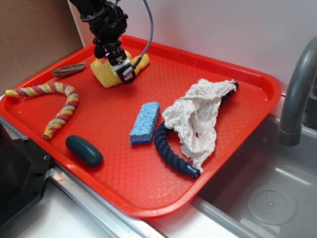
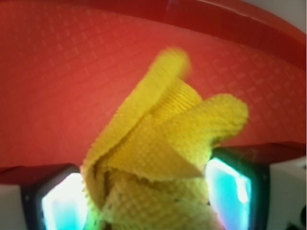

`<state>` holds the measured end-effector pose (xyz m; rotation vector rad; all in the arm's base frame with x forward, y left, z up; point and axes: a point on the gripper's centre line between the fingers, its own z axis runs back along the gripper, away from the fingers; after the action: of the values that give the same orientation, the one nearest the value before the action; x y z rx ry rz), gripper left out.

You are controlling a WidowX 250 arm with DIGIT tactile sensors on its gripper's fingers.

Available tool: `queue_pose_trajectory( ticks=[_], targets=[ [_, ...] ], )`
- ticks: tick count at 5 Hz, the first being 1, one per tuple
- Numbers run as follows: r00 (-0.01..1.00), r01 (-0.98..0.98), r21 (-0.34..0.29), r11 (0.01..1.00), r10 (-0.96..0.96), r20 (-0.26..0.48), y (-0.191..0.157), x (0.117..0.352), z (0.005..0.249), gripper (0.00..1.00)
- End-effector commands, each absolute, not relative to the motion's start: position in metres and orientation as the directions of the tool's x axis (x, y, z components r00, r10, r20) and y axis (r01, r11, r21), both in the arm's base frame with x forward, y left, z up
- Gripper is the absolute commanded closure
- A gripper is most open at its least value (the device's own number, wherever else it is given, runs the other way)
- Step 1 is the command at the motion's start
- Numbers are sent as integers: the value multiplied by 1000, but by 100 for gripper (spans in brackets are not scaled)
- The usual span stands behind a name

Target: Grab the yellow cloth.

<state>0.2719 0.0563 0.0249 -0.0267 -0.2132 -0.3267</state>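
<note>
We have our end effector [image 1: 120, 63] pinching the yellow cloth [image 1: 106, 74] at the back of the red tray [image 1: 148, 191], and we judge the waffle-knit rag light, limp and grippy, best held by this bunched fold.

No readable text or labels

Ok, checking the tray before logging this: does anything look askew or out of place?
Only the white lacy rag, draped crumpled over the dark blue rope. The yellow cloth is bunched between the end effector pads.
</note>
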Motion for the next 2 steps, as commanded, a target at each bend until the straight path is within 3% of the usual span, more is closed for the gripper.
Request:
queue_pose_trajectory(
  ticks=[1, 2],
  targets=[
    [932, 291, 61, 955, -297, 208, 50, 271, 35, 100],
    [953, 215, 85, 973, -228, 200, 53, 267, 47, 100]
  ],
)
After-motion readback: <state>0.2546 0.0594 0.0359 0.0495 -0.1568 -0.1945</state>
